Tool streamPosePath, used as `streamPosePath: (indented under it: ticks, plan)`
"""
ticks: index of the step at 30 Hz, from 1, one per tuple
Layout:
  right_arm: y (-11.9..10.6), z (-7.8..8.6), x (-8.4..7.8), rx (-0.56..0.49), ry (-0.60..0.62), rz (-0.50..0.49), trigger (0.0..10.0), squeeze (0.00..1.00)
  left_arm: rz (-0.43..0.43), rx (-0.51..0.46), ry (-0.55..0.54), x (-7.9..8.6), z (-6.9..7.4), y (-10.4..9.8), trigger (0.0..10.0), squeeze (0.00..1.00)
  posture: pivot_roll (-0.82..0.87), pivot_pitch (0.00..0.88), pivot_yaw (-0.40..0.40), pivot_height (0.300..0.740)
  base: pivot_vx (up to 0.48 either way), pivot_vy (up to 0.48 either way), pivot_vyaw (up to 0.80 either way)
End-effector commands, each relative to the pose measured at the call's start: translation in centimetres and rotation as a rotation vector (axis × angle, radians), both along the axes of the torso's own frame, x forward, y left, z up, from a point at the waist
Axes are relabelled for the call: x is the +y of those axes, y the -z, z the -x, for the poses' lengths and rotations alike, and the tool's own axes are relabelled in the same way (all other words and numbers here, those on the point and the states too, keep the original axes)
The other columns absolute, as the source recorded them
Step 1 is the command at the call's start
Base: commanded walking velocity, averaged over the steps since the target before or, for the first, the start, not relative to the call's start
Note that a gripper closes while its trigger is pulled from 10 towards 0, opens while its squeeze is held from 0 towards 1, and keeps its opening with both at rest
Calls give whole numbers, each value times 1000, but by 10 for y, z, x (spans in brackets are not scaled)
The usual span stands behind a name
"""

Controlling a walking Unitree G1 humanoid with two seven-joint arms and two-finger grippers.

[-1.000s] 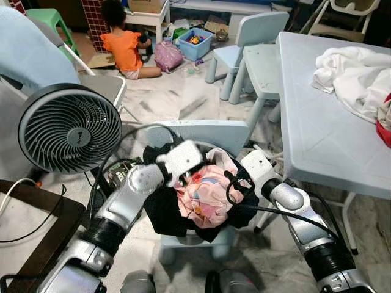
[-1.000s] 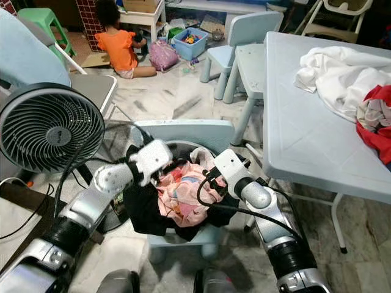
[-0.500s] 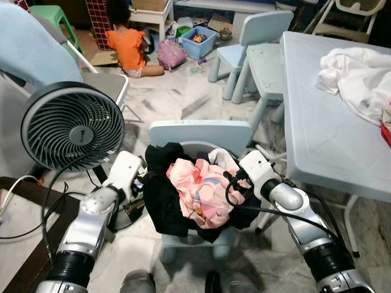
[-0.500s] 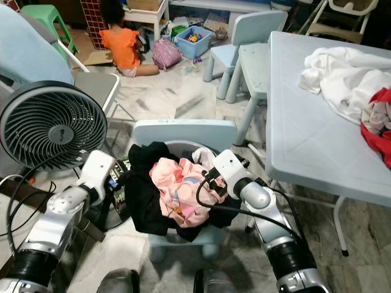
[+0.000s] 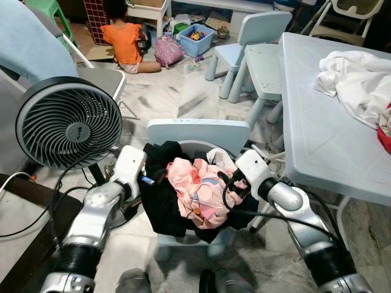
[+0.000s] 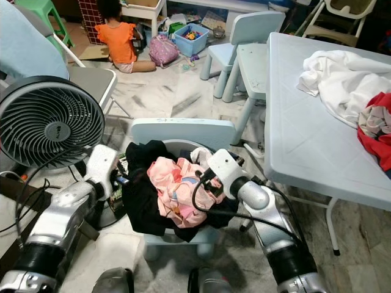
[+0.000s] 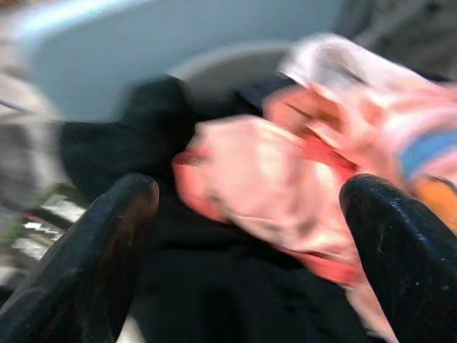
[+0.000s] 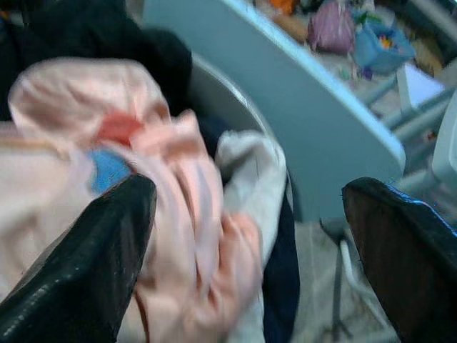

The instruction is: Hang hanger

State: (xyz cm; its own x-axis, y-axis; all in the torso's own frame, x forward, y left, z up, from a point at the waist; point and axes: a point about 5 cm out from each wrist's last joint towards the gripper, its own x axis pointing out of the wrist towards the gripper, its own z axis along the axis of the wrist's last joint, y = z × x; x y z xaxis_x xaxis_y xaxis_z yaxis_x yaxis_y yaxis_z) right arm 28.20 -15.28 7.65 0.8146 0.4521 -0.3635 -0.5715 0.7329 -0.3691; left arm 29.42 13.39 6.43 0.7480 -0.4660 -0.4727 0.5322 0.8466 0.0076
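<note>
- Left claw (image 7: 246,236) sits at the left edge of the clothes heap, fingers spread, pinching nothing.
- Small blue chair (image 5: 198,131) carries the heap: pink garment (image 5: 198,189) on top of black cloth (image 5: 160,201).
- Right claw (image 8: 250,236) rests at the heap's right side, fingers spread wide and empty.
- Hanger: cannot be made out among the clothes, so its place and look are untold.
- Judged progress: early; nothing gripped, nothing hung.
- Surface (image 5: 317,134) to the right holds a white cloth (image 5: 357,76).

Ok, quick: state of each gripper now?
Left gripper: open, empty, facing the pink garment.
Right gripper: open, empty, over the same garment.
</note>
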Motion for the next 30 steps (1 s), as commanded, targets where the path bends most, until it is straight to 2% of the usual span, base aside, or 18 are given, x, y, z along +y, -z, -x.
streamPosePath:
  ticks: [1,4,9,10,11,12,13,14,15,22,24,25,27,28,30]
  plan:
    - [-4,1,-3,0,2,2,10000,0,9,78,67,-12,6,7,10000,0,-38,134,-85,740,0,0,0]
    - [-5,1,3,2,-16,-2,10000,0,-1,119,108,-19,7,11,10000,0,-38,137,-91,740,0,0,0]
    - [-7,0,7,-4,-29,-3,10000,0,-30,133,115,-19,4,15,10000,0,-43,137,-95,740,0,0,0]
    - [-9,0,6,-4,-28,-2,10000,0,-72,127,132,-18,2,17,10000,0,-51,140,-96,740,0,0,0]
    - [-9,0,5,-5,-27,-1,10000,0,-70,134,139,-19,1,18,9647,0,-51,140,-96,740,0,0,0]
    - [-9,0,4,-4,-24,0,10000,0,-63,143,145,-20,1,19,7373,0,-51,140,-96,740,0,0,0]
    - [-9,0,2,-4,-21,3,10000,0,-69,147,155,-21,0,20,3922,0,-51,140,-96,740,0,0,0]
    - [-9,0,1,-3,-18,5,10000,0,-75,149,161,-21,0,20,3922,0,-51,140,-96,740,0,0,0]
    - [-9,1,1,-2,-14,7,10000,0,-82,150,167,-22,-1,21,0,0,-59,143,-90,740,0,0,0]
    - [-8,7,6,28,-39,-15,10000,0,-58,173,175,-29,-3,27,0,0,-74,141,-81,740,0,0,0]
    - [-8,16,10,63,-117,-19,10000,0,-56,174,187,-34,-3,28,0,0,-82,139,-73,740,0,0,0]
    - [-7,26,8,94,-179,2,10000,0,-48,181,195,-38,-2,29,0,0,-87,142,-67,740,0,0,0]
    - [-7,27,8,98,-185,6,10000,0,-47,182,196,-39,-2,30,0,0,-87,142,-67,740,0,0,0]
    - [-5,31,1,113,-185,27,10000,0,-46,185,220,-44,0,31,0,0,-96,151,-66,740,0,0,0]
    - [-5,34,-4,119,-174,31,10000,0,-48,183,234,-48,1,32,0,0,-98,154,-68,740,0,0,0]
